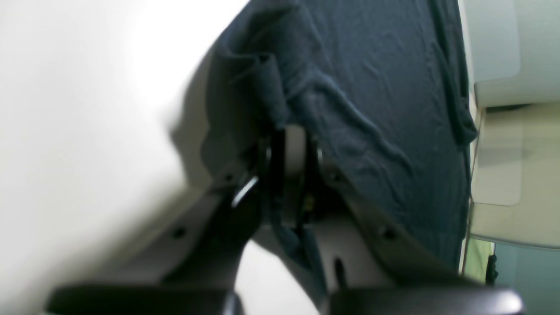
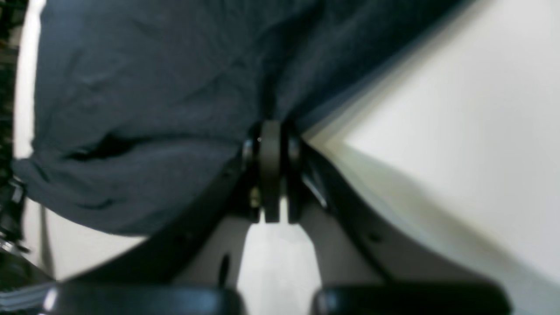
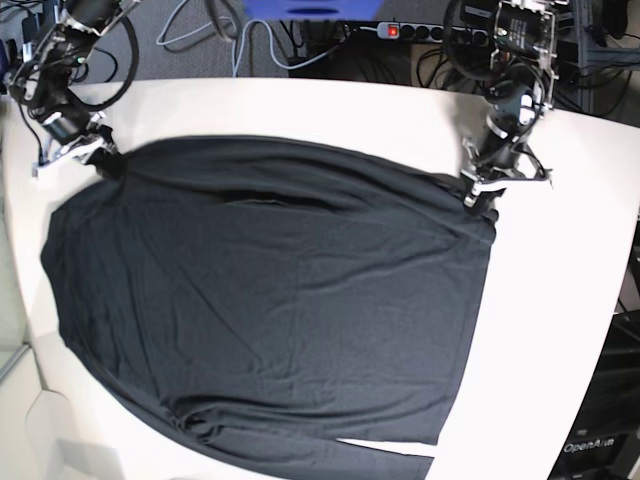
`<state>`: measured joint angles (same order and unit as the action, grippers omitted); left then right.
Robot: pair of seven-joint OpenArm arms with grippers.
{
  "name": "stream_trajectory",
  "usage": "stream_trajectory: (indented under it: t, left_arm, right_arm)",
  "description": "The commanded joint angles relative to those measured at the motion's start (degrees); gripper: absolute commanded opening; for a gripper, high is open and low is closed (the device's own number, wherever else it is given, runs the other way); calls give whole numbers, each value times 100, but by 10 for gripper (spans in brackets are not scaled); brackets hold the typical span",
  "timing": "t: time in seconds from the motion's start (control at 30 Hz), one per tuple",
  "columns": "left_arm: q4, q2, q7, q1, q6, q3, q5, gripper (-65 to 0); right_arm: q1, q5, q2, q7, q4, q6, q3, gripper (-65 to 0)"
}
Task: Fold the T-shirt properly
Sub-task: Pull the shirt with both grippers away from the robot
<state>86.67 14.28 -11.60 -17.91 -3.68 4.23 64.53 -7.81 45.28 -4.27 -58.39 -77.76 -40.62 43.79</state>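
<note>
- Left end effector (image 3: 482,190), upper right of base view: clamped on shirt (image 3: 270,300) corner, fabric bunched between fingers (image 1: 267,153).
- Right end effector (image 3: 100,155), upper left: pinched tight on opposite corner.
- Shirt spread flat across white surface (image 3: 570,280), lower edge near bottom.

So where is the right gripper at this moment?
In the base view the right gripper is at the far left of the white table, shut on the top corner of the black T-shirt.
</note>
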Motion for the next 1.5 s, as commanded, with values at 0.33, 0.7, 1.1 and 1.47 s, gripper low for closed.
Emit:
stream_trajectory:
  t: [0.33,0.7,1.1,1.47]
  left_arm:
    - [454,53,74,99,65,39,30,-624]
    - [454,35,74,187,56,250,30,-624]
    - [392,35,74,565,56,311,30,-624]
    - [84,35,65,1083,47,311,21,-624]
  right_arm:
    - [74,-22,-61,-258,-747,62,39,-649]
    - [337,-22,-69,-258,-747,62,12,-649]
    - [812,-49,-96,-258,-747,62,-5,-649]
    - [1313,-75,-166,-240,-721,62,-225,-649]
